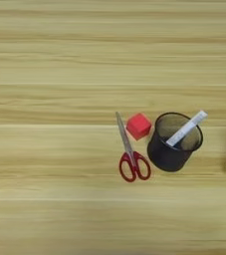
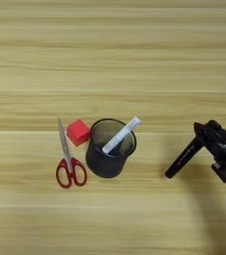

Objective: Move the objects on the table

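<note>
Black mesh pen cup [image 2: 108, 149] standing upright on bench [image 2: 109, 50], near middle. White ruler strip [image 2: 120, 135] leaning inside it, top end poking over rim toward 2 o'clock. Red cube [image 2: 78, 132] just beside cup at 10 o'clock; red scissors [image 2: 67, 162] lying at 9 o'clock.

Tool [image 2: 176, 167] hovering well apart at 3 o'clock of cup, holding a black marker pen, its end sticking out toward the cup.

Judgement: best approaching from right side, away from cube, avoiding knocking ruler end.

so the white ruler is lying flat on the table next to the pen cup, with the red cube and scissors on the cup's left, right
Not quite. The white ruler is not flat on the table: it stands tilted inside the black mesh pen cup, its top end leaning over the rim, as the right eye view shows. The red cube and red-handled scissors do sit left of the cup.
</note>
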`<state>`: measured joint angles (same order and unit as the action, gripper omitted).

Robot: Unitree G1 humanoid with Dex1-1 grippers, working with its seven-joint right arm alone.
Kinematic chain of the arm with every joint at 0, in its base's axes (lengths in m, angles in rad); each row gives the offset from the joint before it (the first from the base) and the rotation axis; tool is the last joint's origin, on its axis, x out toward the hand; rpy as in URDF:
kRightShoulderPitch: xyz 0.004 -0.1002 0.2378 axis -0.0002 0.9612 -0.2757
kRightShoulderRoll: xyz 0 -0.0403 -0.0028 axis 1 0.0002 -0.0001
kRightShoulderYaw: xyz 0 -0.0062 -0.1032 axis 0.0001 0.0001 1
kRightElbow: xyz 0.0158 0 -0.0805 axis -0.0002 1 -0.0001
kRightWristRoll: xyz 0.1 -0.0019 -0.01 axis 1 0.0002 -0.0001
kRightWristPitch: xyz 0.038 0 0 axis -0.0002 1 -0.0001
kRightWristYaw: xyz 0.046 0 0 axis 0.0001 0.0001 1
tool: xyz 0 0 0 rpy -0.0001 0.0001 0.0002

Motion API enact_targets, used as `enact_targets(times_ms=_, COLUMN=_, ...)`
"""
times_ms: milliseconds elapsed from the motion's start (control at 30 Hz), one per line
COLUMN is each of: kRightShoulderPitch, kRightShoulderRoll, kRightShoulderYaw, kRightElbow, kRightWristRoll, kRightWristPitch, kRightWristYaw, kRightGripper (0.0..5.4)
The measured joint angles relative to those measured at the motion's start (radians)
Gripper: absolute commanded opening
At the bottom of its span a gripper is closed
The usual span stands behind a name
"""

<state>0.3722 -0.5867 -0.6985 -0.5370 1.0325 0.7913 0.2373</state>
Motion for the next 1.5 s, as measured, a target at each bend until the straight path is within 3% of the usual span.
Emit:
enact_targets(times_ms=267, kRightShoulderPitch=-0.017, kRightShoulderRoll=0.000, kRightShoulderYaw=0.039, kRightElbow=0.026, kRightWristRoll=-0.046, kRightWristPitch=0.033, kRightWristYaw=0.021, kRightGripper=1.05)
enact_targets(times_ms=533, kRightShoulderPitch=-0.099, kRightShoulderRoll=-0.001, kRightShoulderYaw=0.125, kRightElbow=0.116, kRightWristRoll=-0.122, kRightWristPitch=0.048, kRightWristYaw=0.054, kRightGripper=1.05)
enact_targets(times_ms=1000, kRightShoulderPitch=-0.210, kRightShoulderRoll=0.005, kRightShoulderYaw=0.297, kRightElbow=0.233, kRightWristRoll=-0.344, kRightWristPitch=0.001, kRightWristYaw=0.099, kRightGripper=1.05)
enact_targets(times_ms=1500, kRightShoulderPitch=-0.296, kRightShoulderRoll=0.062, kRightShoulderYaw=0.394, kRightElbow=0.420, kRightWristRoll=-0.495, kRightWristPitch=-0.074, kRightWristYaw=0.165, kRightGripper=1.05)
